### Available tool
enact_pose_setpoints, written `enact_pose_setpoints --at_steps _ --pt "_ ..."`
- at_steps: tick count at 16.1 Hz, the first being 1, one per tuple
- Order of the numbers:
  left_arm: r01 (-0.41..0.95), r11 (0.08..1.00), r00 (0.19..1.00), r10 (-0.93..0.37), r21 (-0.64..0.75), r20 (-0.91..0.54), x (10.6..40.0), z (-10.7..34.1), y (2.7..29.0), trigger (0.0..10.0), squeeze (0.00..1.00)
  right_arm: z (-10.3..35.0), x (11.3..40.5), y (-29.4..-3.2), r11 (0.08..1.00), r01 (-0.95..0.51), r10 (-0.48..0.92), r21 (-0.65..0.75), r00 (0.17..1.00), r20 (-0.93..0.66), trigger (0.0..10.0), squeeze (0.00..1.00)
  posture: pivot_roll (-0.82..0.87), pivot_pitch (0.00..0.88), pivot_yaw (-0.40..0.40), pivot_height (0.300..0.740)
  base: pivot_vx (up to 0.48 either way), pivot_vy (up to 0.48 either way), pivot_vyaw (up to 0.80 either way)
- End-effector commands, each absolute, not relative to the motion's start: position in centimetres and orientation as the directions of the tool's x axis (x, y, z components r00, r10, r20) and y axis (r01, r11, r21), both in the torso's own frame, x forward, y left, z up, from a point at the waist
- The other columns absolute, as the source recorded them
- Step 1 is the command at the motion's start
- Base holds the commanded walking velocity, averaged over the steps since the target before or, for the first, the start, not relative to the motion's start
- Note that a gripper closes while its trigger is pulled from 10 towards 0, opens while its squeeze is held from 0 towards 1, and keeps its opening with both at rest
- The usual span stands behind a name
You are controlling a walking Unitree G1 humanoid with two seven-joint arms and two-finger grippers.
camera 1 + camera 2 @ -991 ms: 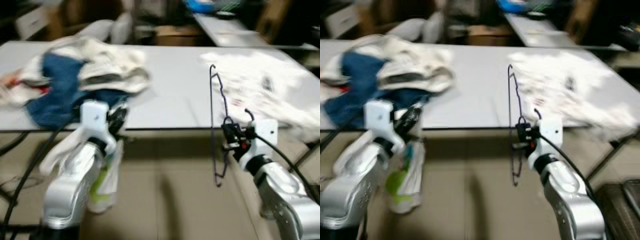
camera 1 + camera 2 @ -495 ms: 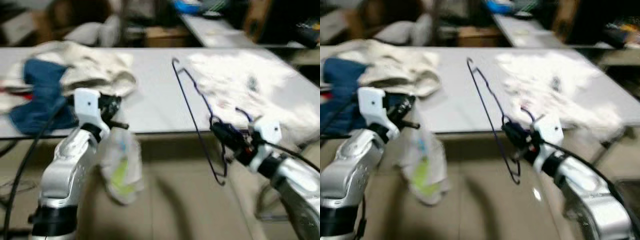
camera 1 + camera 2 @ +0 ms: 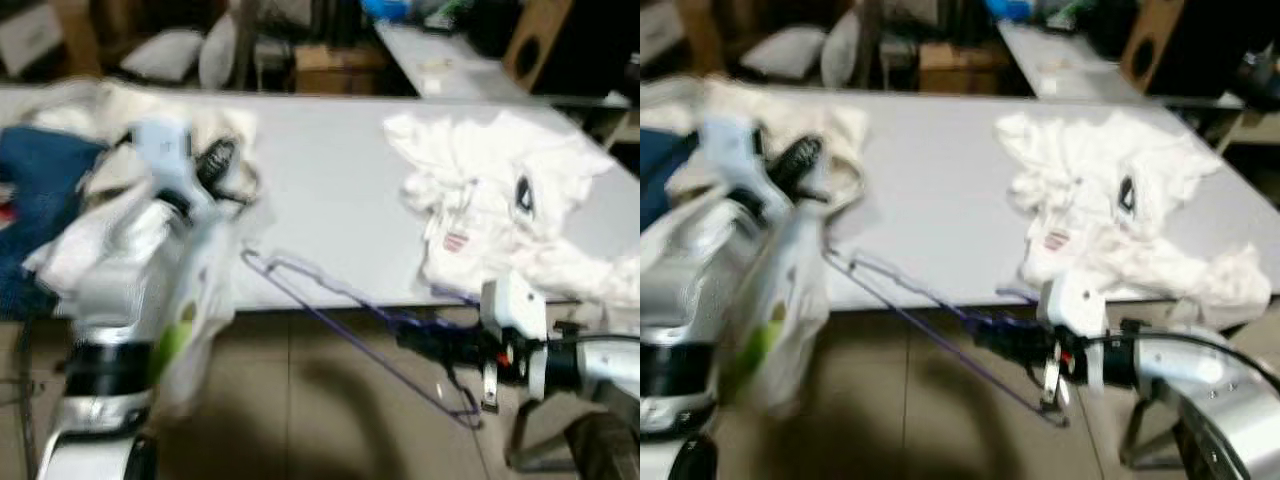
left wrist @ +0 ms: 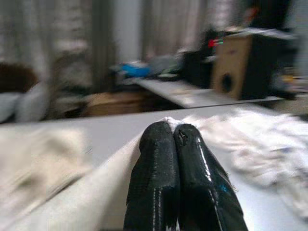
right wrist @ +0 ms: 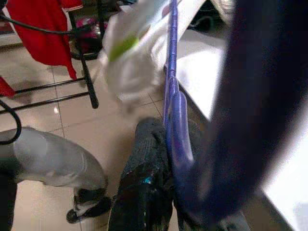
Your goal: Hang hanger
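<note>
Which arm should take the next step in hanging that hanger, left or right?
Right, probably. The right gripper is already shut on the purple hanger, while the left gripper is shut on a white cloth.

Quick count of what's here, and it's blurry, so take it loosely. One blue wire hanger (image 3: 340, 300) lying across the lower middle of the frame. Two grippers: the right gripper (image 3: 425, 340) at lower right, the left gripper (image 3: 215, 160) at upper left. One white cloth with a green patch hanging at lower left. One long white table (image 3: 330, 200) across the middle, plus a second table (image 3: 440, 65) at the top. On the main table, one white shirt (image 3: 500, 200) at right and a heap of clothes (image 3: 60, 170) at left; I can't tell how many pieces. One cardboard box (image 3: 335, 65) at top centre.
</note>
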State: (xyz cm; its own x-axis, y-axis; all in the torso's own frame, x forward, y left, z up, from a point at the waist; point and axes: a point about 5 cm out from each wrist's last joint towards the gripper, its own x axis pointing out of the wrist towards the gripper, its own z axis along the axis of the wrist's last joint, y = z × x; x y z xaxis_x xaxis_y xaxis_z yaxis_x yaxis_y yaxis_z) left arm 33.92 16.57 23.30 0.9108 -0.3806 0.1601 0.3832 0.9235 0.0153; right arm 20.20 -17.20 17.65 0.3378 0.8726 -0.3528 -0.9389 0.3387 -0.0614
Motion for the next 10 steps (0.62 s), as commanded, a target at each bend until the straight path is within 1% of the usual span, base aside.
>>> enact_pose_setpoints --at_steps 1,2,3,4,6,7,8,9,10 --pt "0.425 0.904 0.869 -0.422 0.050 0.258 34.5 26.8 16.7 10.0 0.00 18.1 20.5 -16.5 0.254 -0.965 0.890 -0.070 0.262 -0.374 10.0 0.00 0.08 0.000 -0.033 0.740 0.428 0.000 0.00" --pt "0.493 0.866 0.813 -0.491 0.079 0.314 35.2 29.7 15.7 10.0 0.00 18.0 21.3 -15.8 0.192 -0.979 0.891 -0.070 0.204 -0.405 10.0 0.00 0.09 0.000 -0.035 0.740 0.431 0.000 0.00" --pt "0.523 0.847 0.784 -0.521 0.092 0.337 35.4 31.0 15.3 10.0 0.00 17.9 21.9 -15.4 0.174 -0.982 0.886 -0.076 0.190 -0.424 10.0 0.00 0.09 0.000 -0.035 0.740 0.431 0.000 0.00" --pt "0.578 0.807 0.722 -0.574 0.118 0.386 35.3 33.7 14.6 10.0 0.00 17.5 23.9 -14.5 0.174 -0.975 0.861 -0.136 0.217 -0.459 10.0 0.00 0.09 0.000 -0.031 0.740 0.435 0.000 0.00" --pt "0.611 0.780 0.680 -0.605 0.135 0.414 35.0 35.2 14.5 10.0 0.00 17.3 25.4 -13.8 0.195 -0.964 0.845 -0.180 0.258 -0.469 10.0 0.00 0.09 0.000 -0.027 0.740 0.435 0.000 0.00" --pt "0.642 0.748 0.619 -0.634 0.166 0.463 34.0 37.7 15.6 10.0 0.00 18.4 29.8 -12.9 0.331 -0.879 0.778 -0.342 0.460 -0.429 10.0 0.00 0.10 0.000 -0.027 0.740 0.424 0.000 0.00" --pt "0.645 0.740 0.588 -0.639 0.190 0.495 33.1 39.5 16.9 10.0 0.00 20.5 33.0 -12.4 0.442 -0.771 0.719 -0.459 0.610 -0.333 10.0 0.00 0.10 0.000 -0.027 0.740 0.420 0.000 0.00" --pt "0.639 0.745 0.585 -0.634 0.195 0.507 32.7 40.0 17.6 10.0 0.00 21.8 34.1 -12.5 0.473 -0.710 0.693 -0.522 0.666 -0.277 10.0 0.00 0.12 0.000 -0.042 0.740 0.424 0.000 0.00" --pt "0.611 0.763 0.592 -0.618 0.212 0.517 32.3 40.6 18.8 10.0 0.00 24.0 35.3 -12.7 0.519 -0.625 0.666 -0.583 0.723 -0.181 10.0 0.00 0.12 0.000 -0.042 0.740 0.424 0.000 0.00"
